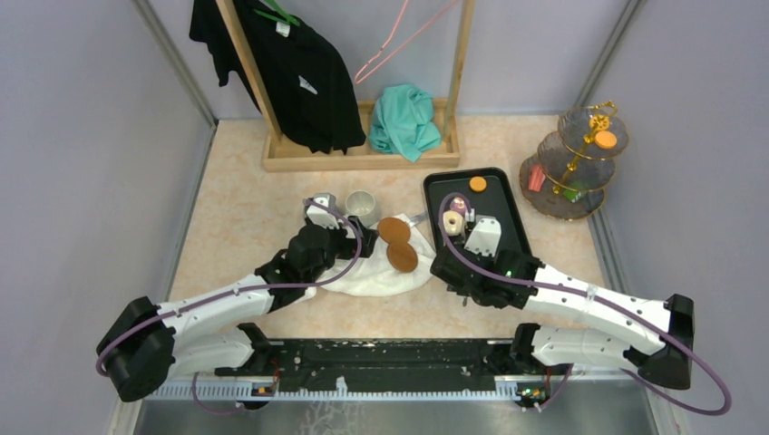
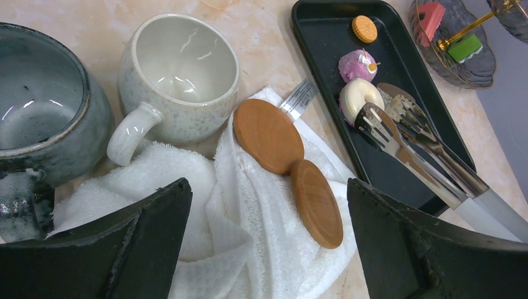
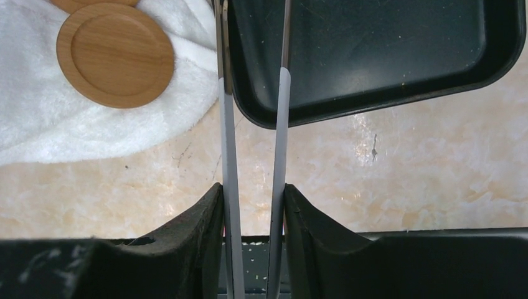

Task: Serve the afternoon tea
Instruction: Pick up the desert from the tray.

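Far right of table: stand (image 1: 576, 163), orange disc (image 1: 605, 140) on top tier, red pc (image 1: 535, 178) and green pc (image 1: 569, 192) lower down. Just left: tray (image 1: 508, 195) w/ second orange disc (image 2: 364, 28), pink doughnut (image 2: 357, 64), white doughnut (image 2: 360, 96). R gripper (image 3: 252, 190) clamped on tongs (image 2: 423, 156); tips beside white doughnut, contact unclear. L gripper (image 2: 268, 187) wide apart, empty, above towel (image 2: 249, 249) w/ two coasters (image 2: 268, 136). Grey mug (image 2: 43, 112) and white mug (image 2: 177, 68) at towel's far-left edge.
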`<control>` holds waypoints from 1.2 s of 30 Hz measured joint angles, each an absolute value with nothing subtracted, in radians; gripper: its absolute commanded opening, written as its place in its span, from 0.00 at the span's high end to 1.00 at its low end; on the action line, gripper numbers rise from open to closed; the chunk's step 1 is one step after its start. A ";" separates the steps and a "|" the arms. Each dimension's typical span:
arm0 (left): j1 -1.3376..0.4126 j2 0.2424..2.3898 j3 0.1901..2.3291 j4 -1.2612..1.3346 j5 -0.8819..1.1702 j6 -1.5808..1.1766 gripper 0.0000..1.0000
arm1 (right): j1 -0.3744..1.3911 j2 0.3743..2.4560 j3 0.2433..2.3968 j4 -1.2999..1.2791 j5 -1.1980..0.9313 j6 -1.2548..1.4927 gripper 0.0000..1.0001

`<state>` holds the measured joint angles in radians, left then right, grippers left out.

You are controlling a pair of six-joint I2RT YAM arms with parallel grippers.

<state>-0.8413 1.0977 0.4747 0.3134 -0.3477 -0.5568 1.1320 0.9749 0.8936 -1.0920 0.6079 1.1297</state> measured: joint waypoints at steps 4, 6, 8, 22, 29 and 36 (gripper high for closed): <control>-0.841 1.099 0.475 0.314 -0.347 -0.557 0.01 | 1.147 0.974 0.890 -1.098 0.607 1.150 0.64; -0.841 1.102 0.475 0.314 -0.345 -0.557 0.01 | 1.156 0.974 0.890 -1.103 0.607 1.159 0.64; -0.841 1.106 0.475 0.314 -0.341 -0.557 0.01 | 1.159 0.974 0.890 -1.105 0.604 1.168 0.64; -0.841 1.153 0.480 0.331 -0.325 -0.563 0.01 | 1.163 0.961 0.811 -1.086 0.586 1.203 0.61; -0.840 1.178 0.493 0.339 -0.318 -0.566 0.01 | 1.163 0.962 0.809 -1.054 0.586 1.204 0.59; -0.840 1.195 0.497 0.345 -0.314 -0.568 0.01 | 1.134 0.963 0.766 -1.004 0.577 1.169 0.58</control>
